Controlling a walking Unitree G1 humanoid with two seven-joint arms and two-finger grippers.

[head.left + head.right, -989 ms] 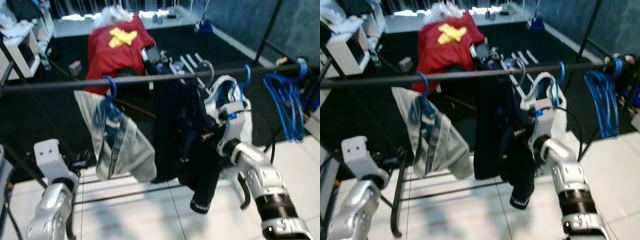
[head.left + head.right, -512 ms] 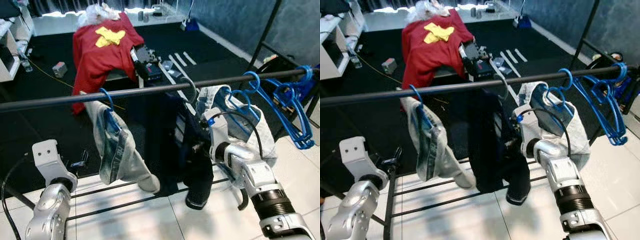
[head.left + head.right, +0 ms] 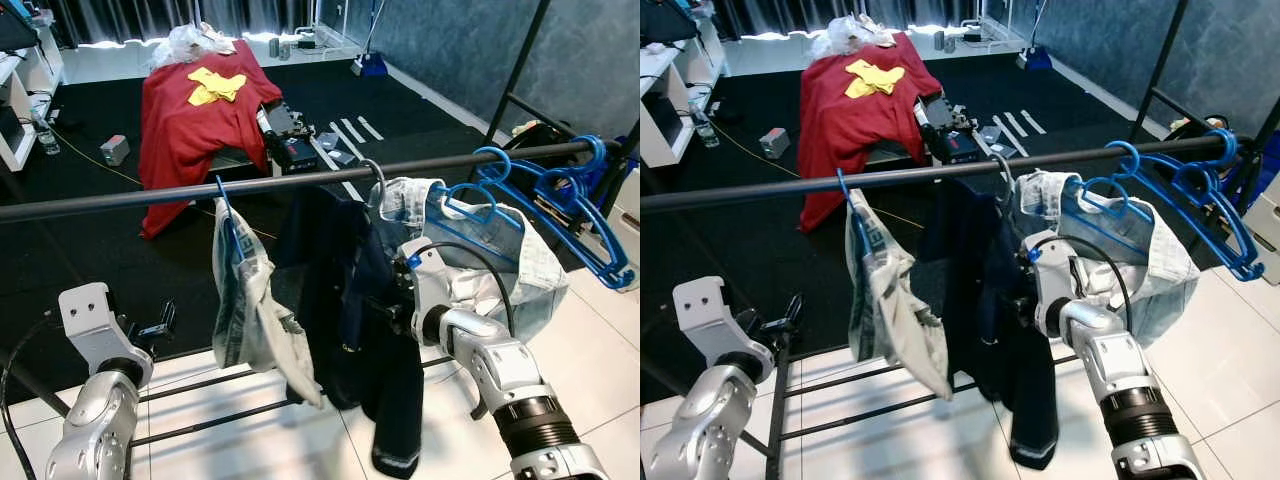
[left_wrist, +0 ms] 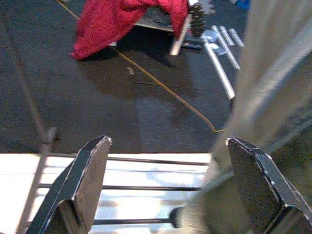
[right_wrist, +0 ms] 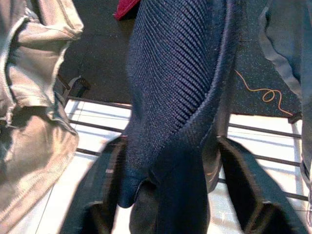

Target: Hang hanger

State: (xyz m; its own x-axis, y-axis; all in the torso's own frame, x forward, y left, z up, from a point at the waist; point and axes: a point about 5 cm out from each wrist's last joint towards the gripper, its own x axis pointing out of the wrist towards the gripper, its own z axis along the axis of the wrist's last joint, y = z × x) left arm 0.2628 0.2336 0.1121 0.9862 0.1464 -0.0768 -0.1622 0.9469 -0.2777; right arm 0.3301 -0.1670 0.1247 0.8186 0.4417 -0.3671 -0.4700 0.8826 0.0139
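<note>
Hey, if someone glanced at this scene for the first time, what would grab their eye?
Probably the black clothes rail crossing the view, hung with pale jeans, a dark navy garment and blue hangers. The right gripper sits open around the navy garment, and a red cloth lies behind.

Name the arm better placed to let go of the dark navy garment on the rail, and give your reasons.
Right. The right pincer is up at the dark navy garment, its open fingers either side of the knit. The left pincer stands low beside the pale jeans, open, touching nothing.
</note>
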